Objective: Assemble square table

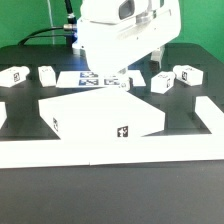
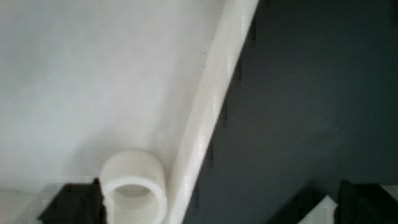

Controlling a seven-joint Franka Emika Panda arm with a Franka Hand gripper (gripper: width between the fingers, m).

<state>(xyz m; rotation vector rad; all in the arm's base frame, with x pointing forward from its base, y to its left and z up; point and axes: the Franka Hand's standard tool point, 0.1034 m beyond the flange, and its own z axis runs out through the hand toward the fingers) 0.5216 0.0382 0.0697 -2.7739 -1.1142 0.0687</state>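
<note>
**Exterior view: tabletop slab (image 1: 95, 112) flat in mid-table, tool (image 2: 217, 203) spread wide at its edge**

I'm looking across the dark table (image 1: 110, 195), and the big white square slab lies flat in the middle of it. There's a small black-and-white tag (image 1: 123, 130) on the side face nearest the camera. The white arm (image 1: 125, 35) hangs over the far side, just behind the slab's far edge, and the tool's fingers show below it from here.

Two short tagged legs (image 1: 45, 75) lie far back on the exterior view's left. Two more lie far back on the exterior view's right, all of them well apart from the slab. The marker board (image 1: 85, 78) lies between the two pairs, partly hidden by the arm. A long white border bar (image 1: 100, 152) runs along the near side just in front of the slab.

On the wrist view I get a closer look at the tool. The dark fingertips (image 2: 71, 203) stand far apart, jaws wide, nothing pinched. The slab's white top and its edge run between them, with dark table beside. A rounded white stub (image 2: 134, 185) sits against that edge, and I cannot tell what it is.
</note>
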